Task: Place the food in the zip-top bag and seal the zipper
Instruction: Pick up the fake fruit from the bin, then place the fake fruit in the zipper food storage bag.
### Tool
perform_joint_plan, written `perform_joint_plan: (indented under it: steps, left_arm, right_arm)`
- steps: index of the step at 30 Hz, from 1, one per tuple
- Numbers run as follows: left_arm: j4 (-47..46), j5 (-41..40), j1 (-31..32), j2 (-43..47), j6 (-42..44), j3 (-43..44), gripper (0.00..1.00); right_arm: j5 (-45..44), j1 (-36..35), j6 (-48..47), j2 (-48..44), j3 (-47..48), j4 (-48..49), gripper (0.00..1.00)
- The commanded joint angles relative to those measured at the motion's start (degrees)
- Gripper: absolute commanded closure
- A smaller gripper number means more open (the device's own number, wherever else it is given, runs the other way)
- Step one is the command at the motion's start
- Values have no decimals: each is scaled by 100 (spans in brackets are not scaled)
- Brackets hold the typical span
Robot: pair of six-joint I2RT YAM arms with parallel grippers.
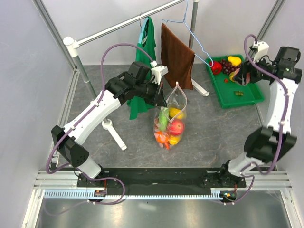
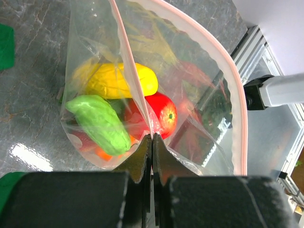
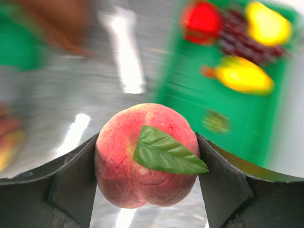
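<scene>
Peach (image 3: 124, 176) clamped between the right gripper's (image 3: 147, 151) jaws, green tray (image 3: 190, 97) beyond them — the loading step. The left gripper's (image 2: 152, 142) jaws pinch the zip-top bag's (image 2: 209, 71) rim, food (image 2: 118, 80) below them; next, carry the peach over the open mouth.

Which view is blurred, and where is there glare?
Right wrist view: the peach in the right tool is sharp, but the green tray behind it is smeared with blur. Left wrist view: sharp, with a white glare patch on the table and reflections on the zip-top bag. Top external view: sharp and evenly lit.
</scene>
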State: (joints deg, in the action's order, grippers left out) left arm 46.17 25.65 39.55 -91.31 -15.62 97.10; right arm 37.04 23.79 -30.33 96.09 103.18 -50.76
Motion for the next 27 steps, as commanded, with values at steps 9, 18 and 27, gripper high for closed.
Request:
perform_joint_plan:
  steps: [9,18,27]
  left_arm:
    - [-56,124,-18,298,59,28,98]
    - [14,186,0,263,85,195,98]
    - [41,239,9,192,32,309,98]
  right_arm:
    - [2669,-1455,1762,-2224,-771,-202,60]
    - [1579,-3475,2954,-2192,-1133,1569,60]
    - [420,-4610,2058,-1849,-1370,1024,59]
